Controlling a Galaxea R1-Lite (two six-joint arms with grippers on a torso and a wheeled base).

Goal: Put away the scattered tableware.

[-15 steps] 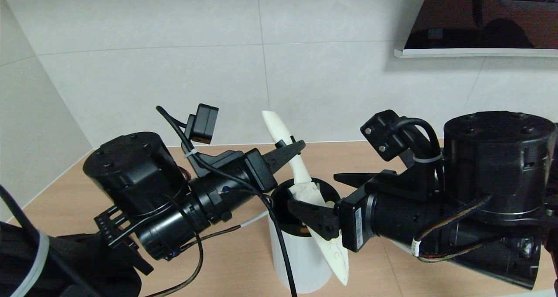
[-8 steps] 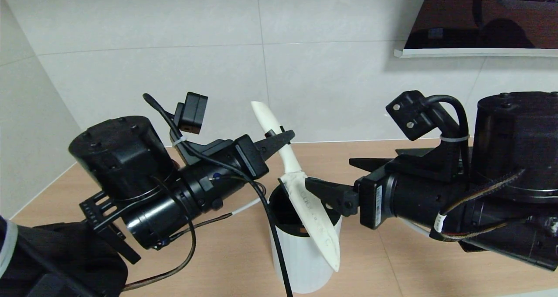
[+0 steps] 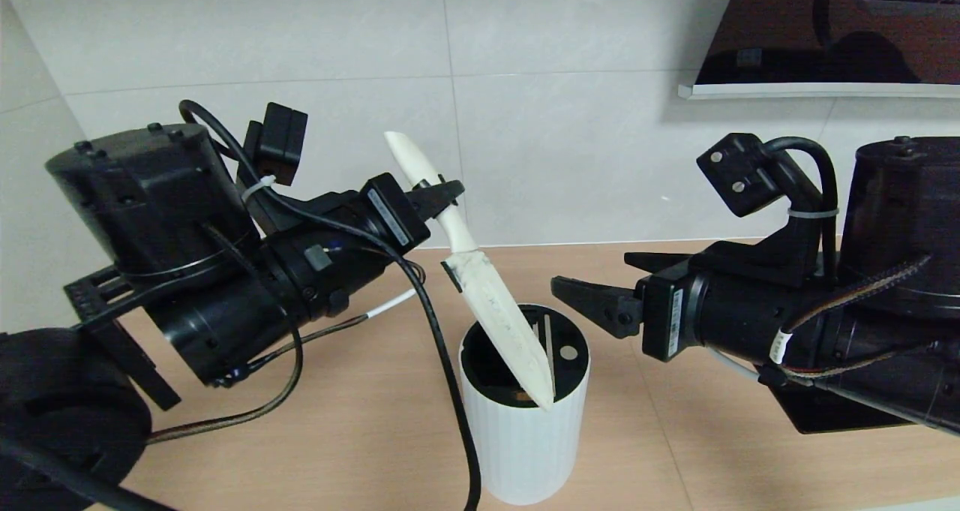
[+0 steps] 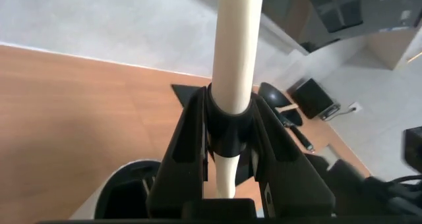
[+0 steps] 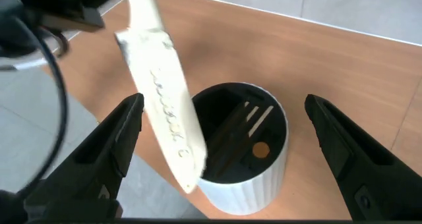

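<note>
While left gripper point(image 3: 442, 196) pinches knife point(image 3: 495, 316) (tip nr holder point(image 3: 525, 436) rim), right gripper point(image 3: 591, 269) spread.

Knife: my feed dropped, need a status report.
Left claw shut on white knife. Blade tip at white utensil holder rim. Right claw open beside holder.

A white ribbed holder point(image 3: 525, 436) stands on the wooden counter point(image 3: 675, 451).

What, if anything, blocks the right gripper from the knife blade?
Likely nothing, so yes: the open right gripper sits beside the knife with open air between; the left gripper clamps only its handle, above the holder.
</note>
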